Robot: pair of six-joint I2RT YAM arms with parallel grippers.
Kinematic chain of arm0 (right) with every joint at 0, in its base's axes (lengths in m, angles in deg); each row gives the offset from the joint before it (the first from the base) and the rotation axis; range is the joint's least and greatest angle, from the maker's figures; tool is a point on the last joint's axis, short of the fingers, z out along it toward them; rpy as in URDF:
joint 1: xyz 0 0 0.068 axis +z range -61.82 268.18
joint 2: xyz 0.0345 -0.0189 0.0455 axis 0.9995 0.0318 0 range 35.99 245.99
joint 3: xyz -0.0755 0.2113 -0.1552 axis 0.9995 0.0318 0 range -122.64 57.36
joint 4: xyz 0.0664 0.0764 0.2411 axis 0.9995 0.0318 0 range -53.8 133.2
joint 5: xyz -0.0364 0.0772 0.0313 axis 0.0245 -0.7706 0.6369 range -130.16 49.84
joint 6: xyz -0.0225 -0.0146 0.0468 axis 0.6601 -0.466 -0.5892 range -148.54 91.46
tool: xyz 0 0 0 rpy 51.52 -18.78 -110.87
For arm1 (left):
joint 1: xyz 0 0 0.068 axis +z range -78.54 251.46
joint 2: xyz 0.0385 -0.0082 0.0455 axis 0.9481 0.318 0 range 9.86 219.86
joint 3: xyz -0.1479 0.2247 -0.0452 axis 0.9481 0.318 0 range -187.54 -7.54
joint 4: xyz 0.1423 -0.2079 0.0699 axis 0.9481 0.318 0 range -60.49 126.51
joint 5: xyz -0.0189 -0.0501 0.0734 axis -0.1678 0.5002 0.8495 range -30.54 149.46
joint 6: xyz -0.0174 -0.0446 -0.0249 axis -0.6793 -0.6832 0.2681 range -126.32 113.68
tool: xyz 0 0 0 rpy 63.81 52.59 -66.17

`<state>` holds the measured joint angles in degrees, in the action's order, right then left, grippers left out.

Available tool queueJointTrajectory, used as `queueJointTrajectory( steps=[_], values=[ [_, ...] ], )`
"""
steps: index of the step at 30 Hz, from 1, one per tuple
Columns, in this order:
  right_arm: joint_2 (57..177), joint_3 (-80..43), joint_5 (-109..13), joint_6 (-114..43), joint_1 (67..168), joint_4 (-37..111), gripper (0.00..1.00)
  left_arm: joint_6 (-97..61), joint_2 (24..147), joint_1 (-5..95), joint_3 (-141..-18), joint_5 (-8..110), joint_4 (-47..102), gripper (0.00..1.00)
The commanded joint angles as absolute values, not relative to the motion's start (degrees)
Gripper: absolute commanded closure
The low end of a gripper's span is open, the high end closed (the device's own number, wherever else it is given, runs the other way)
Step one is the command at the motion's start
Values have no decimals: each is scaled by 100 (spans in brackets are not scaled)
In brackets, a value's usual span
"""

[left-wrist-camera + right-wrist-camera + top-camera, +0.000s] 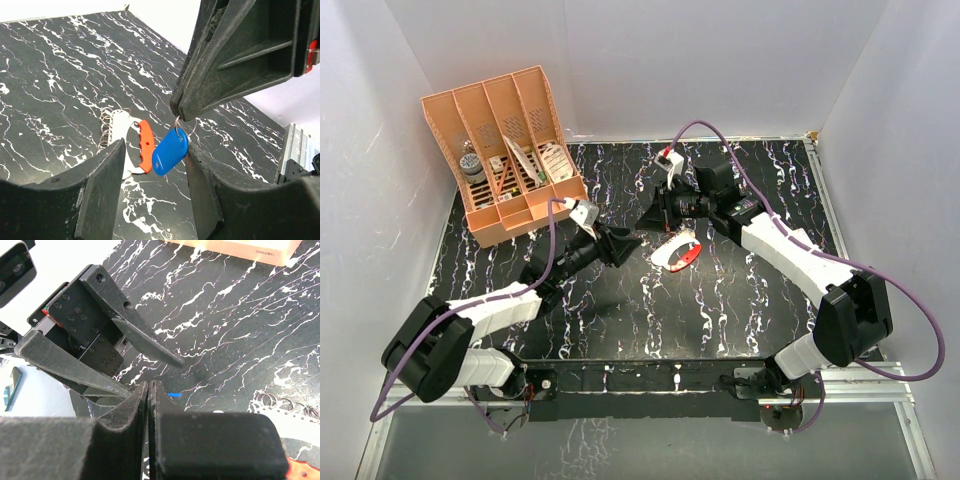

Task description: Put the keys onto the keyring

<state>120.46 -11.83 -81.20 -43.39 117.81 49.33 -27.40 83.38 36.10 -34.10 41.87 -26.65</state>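
The key (170, 152), with its bright blue head, hangs in the air from a thin wire ring pinched in my shut right gripper (180, 114). My left gripper (154, 150) is open around the blue head, which is close against the right-hand finger (210, 190). The keyring (144, 145), a red-and-white loop with several small wire rings on it, lies flat on the marble table behind the key. From above, the keyring (682, 254) sits just right of the two meeting grippers: left (632, 243) and right (658, 215). In the right wrist view only a blue sliver of the key (173, 395) shows past my shut right gripper (149, 386).
An orange divided organiser (510, 150) with small items stands at the back left. White walls close in the black marble table (620, 320) on three sides. A metal frame rail (650, 375) runs along the near edge.
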Motion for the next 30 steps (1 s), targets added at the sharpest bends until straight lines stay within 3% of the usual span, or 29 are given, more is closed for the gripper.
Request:
queueJointTrajectory(
  steps=[1, 10, 23, 30],
  values=[
    [12025, -1431, -8121, -4280, 11800, 4808, 100, -2803, 8425, 3610, -3528, 4258, -3064, 50],
    [12167, -1695, -8089, -4010, 11806, 5404, 100, -2757, 8660, 3604, -3547, 4320, -3227, 53],
    [12330, -1906, -7903, -3772, 11802, 5956, 100, -2879, 8800, 3604, -3565, 4185, -3584, 92],
    [12620, -2425, -7818, -3510, 11802, 6661, 100, -2680, 8686, 3603, -3575, 4250, -3193, 94]
  ],
)
